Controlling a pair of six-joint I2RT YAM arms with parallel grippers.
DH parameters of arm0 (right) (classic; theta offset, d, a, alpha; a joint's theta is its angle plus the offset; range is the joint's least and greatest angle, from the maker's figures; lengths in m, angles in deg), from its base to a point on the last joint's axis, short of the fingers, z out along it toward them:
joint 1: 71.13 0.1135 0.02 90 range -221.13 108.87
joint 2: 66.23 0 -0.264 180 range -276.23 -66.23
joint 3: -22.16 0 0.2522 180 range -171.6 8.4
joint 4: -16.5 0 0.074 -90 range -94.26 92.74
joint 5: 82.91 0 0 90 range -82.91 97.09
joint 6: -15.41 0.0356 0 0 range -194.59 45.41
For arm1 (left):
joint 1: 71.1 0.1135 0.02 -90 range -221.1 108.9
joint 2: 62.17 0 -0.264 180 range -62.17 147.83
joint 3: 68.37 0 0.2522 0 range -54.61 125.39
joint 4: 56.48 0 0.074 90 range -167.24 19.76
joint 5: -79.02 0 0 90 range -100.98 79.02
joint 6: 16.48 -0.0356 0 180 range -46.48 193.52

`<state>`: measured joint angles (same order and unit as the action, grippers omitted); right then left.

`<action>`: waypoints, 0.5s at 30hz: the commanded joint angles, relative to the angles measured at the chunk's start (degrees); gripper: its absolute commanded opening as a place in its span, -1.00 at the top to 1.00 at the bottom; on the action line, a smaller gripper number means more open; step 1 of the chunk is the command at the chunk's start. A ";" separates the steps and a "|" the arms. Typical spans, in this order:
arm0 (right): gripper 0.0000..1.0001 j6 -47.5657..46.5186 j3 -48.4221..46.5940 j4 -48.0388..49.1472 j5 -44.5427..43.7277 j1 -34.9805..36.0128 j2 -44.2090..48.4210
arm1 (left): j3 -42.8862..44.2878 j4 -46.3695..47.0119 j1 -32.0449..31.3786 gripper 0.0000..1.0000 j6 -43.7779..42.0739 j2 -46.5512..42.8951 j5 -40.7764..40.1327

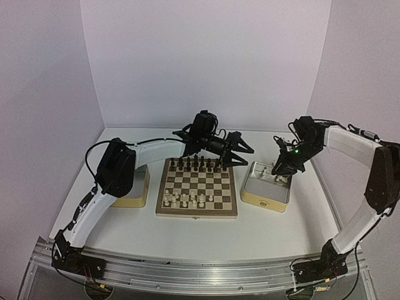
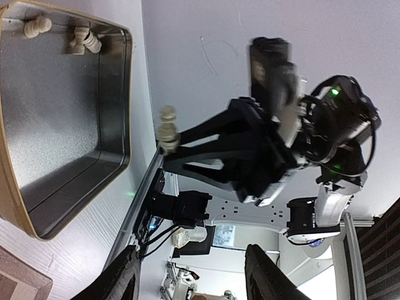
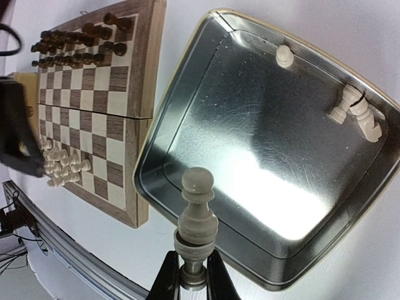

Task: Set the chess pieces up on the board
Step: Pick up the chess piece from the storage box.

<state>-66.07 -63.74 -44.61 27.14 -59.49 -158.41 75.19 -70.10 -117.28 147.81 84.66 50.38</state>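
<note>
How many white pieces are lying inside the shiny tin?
3. A pawn by the far wall of the tin, and two pieces close together by the side wall. The right gripper holds a fourth piece above it. Nothing seems hidden.

tin [image 1: 139, 199]: half behind left arm [image 1: 112, 170] | chess pieces [image 1: 187, 199]: kinds too small

text: none legible | tin [image 1: 275, 203] front mark: unreadable (too small)
</note>
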 commanded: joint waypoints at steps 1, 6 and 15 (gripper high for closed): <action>1.00 -4.52 1.47 0.64 4.86 -0.62 4.39 | 4.13 9.15 0.39 -0.12 6.66 2.92 1.70; 1.00 -5.64 1.74 0.32 8.63 -0.58 5.35 | 7.45 9.84 -1.22 -0.08 6.93 5.79 0.99; 1.00 -7.56 0.07 -2.03 10.84 -0.59 4.86 | 10.97 12.46 -3.28 -0.10 7.89 9.58 -1.88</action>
<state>-71.64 -62.21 -45.14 35.13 -60.02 -154.61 81.79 -61.98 -119.39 154.56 92.15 49.84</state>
